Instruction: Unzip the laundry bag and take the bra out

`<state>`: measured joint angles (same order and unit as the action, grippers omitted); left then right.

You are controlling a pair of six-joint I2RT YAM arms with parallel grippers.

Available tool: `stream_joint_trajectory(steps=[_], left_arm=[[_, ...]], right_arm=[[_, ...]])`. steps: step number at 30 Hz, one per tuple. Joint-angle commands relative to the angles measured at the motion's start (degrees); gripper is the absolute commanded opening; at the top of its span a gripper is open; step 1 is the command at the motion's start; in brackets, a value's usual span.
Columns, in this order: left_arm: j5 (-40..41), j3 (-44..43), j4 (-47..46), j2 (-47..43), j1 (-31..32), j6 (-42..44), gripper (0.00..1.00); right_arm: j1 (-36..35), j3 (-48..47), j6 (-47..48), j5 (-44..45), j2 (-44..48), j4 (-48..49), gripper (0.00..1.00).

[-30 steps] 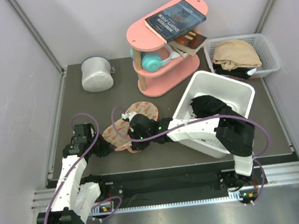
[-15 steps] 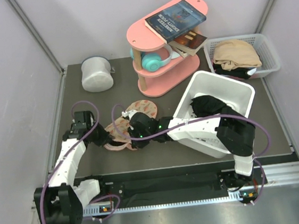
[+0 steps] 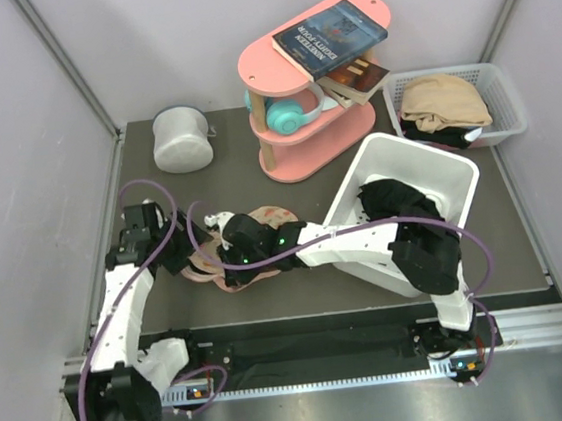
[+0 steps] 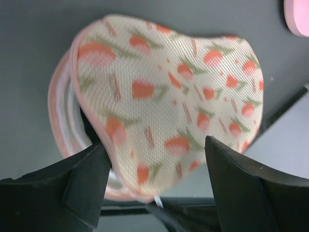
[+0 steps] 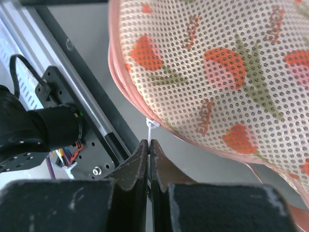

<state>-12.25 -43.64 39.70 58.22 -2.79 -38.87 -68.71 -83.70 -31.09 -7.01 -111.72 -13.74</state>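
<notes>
- The table (image 3: 159, 198) and what stands along its far edge look the same as a second ago.
- The right arm (image 3: 365, 247) has reached further toward the left edge and now lies across the bag's near half, hiding it from above.
- The left arm (image 3: 119, 298) has swung its wrist out toward the left edge and a little farther from us.
- The white bin (image 3: 428, 170) leans at the right, unchanged. Dark cloth fills part of it, and the right arm cuts off its near wall.
- The pink shelf (image 3: 301, 158), the basket (image 3: 493, 78) in the far right corner and the grey container (image 3: 182, 138) at the far left have not moved.
- The bag (image 3: 267, 217) lies left of the table's middle, before the shelf. It has slid slightly leftward and looks more bunched.
- In the left wrist view the bag (image 4: 169, 106) shows a gap with white lining along its left rim. What is inside we cannot make out.
- The left gripper (image 3: 187, 255) was closed at the bag's left end. Now its jaws stand well apart, the bag seen between them (image 4: 157, 164).
- The right gripper (image 5: 147, 145) is pinched tight on the zip pull (image 5: 152, 128), a thin white tab at the rim of the bag (image 5: 231, 67). From above, the right gripper (image 3: 226, 238) is hard to tell from the cables.
</notes>
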Motion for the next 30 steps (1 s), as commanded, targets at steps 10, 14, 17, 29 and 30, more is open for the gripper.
stream_joint_trajectory(steps=[10,14,17,29,30], left_arm=[[-5.9,7.8,15.5,-23.1,-0.4,-8.8,0.83],[-6.6,10.3,13.7,-23.9,-0.4,-10.3,0.83],[-6.6,11.6,10.5,-22.1,-0.4,-10.6,0.82],[-5.9,12.4,0.8,-10.8,-0.5,-7.8,0.45],[-5.6,12.3,0.5,-10.7,-0.4,-7.8,0.41]], right_arm=[[-0.7,-3.8,0.4,-2.9,-2.0,1.0,0.00],[-0.8,-3.7,0.4,-2.9,-1.5,1.2,0.00],[-0.8,-3.4,0.6,-2.8,-1.0,1.2,0.00],[-0.8,-1.1,0.9,-1.2,1.6,0.7,0.00],[-0.8,-1.0,1.0,-1.2,1.7,0.6,0.00]])
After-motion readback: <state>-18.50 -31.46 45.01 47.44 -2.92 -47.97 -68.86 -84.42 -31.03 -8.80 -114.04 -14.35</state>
